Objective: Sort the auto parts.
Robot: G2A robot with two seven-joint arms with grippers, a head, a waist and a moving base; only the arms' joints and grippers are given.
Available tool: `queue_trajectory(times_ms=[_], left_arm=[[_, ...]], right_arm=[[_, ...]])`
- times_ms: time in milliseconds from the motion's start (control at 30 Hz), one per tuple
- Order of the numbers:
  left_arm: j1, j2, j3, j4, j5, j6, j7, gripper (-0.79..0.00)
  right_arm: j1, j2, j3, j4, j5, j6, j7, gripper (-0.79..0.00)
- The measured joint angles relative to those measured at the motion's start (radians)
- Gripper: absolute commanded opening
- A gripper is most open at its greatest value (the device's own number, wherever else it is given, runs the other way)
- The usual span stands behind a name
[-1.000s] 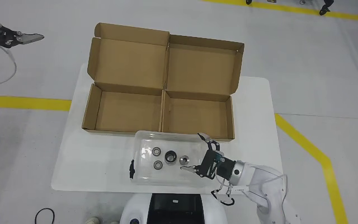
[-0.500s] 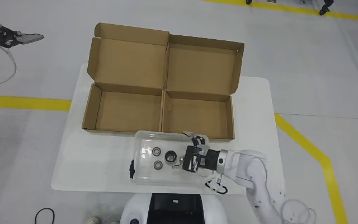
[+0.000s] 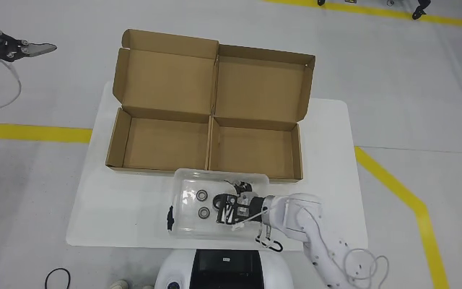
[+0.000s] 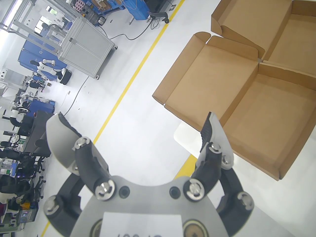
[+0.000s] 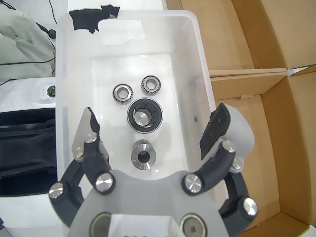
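White table [image 3: 328, 144] on a grey factory floor carried the work, and a yellow floor line [image 4: 138, 67] ran past it. On the table stood an open cardboard box [image 3: 210, 144] with two compartments side by side and its lid flaps laid back. A clear plastic bin [image 3: 177, 195] sat just beside the box's near wall, with black tape [image 5: 90, 19] on its far end wall.

The right gripper [image 5: 155, 117] was over the bin, jaws spread wide and pinching nothing. Between the jaws, roughly centred, lay the large black-ringed bearing [image 5: 145, 118]. Closer to the palm, also between the fingers, lay a metal collar [image 5: 144, 154], bore up. Beyond the fingertips lay two small bearings [image 5: 123, 94], side by side and just beside the large one. One fingertip [image 5: 217, 127] stood at the bin wall on the box side. The other stood inside the bin, near the opposite wall. Whether either finger touched the bin could not be determined.

The left gripper [image 4: 134, 122] was off the table, over the floor, jaws spread and pinching nothing. The box lay ahead of its fingertips and to one side.
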Motion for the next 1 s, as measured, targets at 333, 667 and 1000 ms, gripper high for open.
queue_trajectory(times_ms=[333,667,1000], left_arm=[[0.0,0.0,0.0,0.0,0.0,0.0,0.0,0.0],[0.0,0.0,0.0,0.0,0.0,0.0,0.0,0.0],[0.0,0.0,0.0,0.0,0.0,0.0,0.0,0.0]], right_arm=[[0.042,-0.001,-0.054,0.067,-0.026,0.053,-0.014,-0.105],[0.088,-0.003,-0.102,0.138,-0.021,0.064,0.001,-0.129],[0.138,-0.01,-0.151,0.201,0.0,0.066,0.028,-0.289]])
